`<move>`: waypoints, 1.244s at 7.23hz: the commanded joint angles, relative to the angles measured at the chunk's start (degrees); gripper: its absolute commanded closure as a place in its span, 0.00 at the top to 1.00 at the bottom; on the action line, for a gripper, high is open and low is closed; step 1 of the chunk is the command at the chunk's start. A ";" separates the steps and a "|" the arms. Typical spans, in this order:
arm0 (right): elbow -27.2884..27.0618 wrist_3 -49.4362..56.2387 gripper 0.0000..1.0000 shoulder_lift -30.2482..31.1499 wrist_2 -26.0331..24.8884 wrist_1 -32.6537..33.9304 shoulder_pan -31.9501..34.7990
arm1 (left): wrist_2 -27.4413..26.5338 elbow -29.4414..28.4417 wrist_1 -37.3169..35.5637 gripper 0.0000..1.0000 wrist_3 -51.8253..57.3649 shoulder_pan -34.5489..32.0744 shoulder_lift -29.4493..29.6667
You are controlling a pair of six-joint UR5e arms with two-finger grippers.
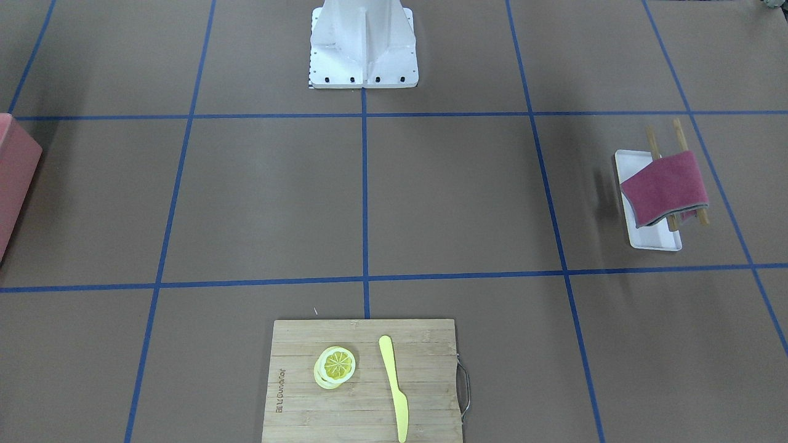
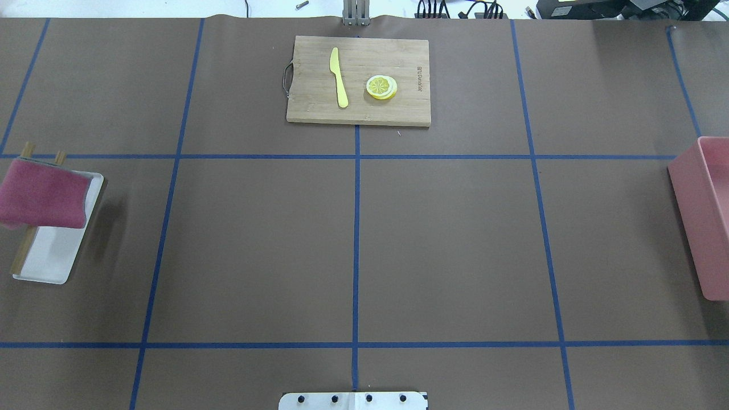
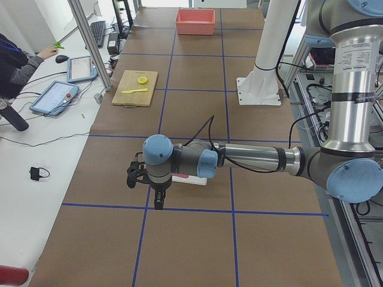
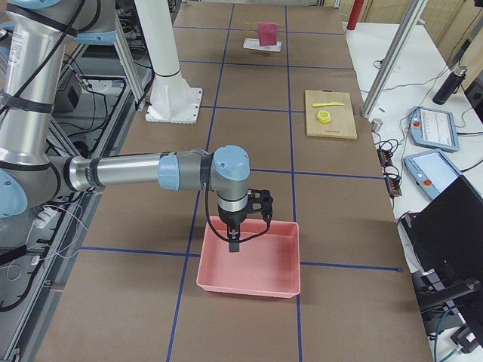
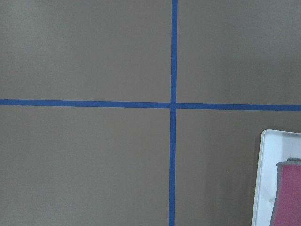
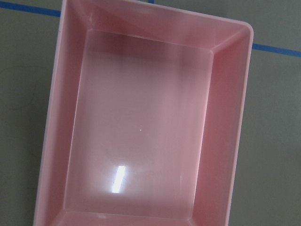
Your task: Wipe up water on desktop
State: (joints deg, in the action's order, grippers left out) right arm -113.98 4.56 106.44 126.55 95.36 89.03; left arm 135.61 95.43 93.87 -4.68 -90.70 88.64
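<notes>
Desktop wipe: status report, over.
Left gripper near tray, right gripper over bin: state unreadable. Desktop: no water visible. Cloth on rack over tray, untouched.

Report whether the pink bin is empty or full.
Empty: the pink bin shows only its bare, glossy floor in the right wrist view.

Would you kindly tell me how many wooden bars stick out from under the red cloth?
2: the inner wooden bar, nearer the table's middle, and the outer wooden bar beside it, both running along the white tray under the red cloth. The cloth may hide more.
</notes>
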 commanded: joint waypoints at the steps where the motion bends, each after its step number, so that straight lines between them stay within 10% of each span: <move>1: -0.90 0.19 1.00 -0.61 -0.77 -0.09 0.09 | -0.17 0.90 0.00 0.99 -0.06 0.00 0.30; 9: -2.48 -0.25 1.00 -6.59 -0.34 -0.17 0.62 | -0.35 0.81 23.78 0.99 -0.50 0.00 1.45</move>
State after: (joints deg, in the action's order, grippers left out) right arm -116.23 4.48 99.99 126.23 95.21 89.60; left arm 135.18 96.01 114.20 -4.83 -90.70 90.01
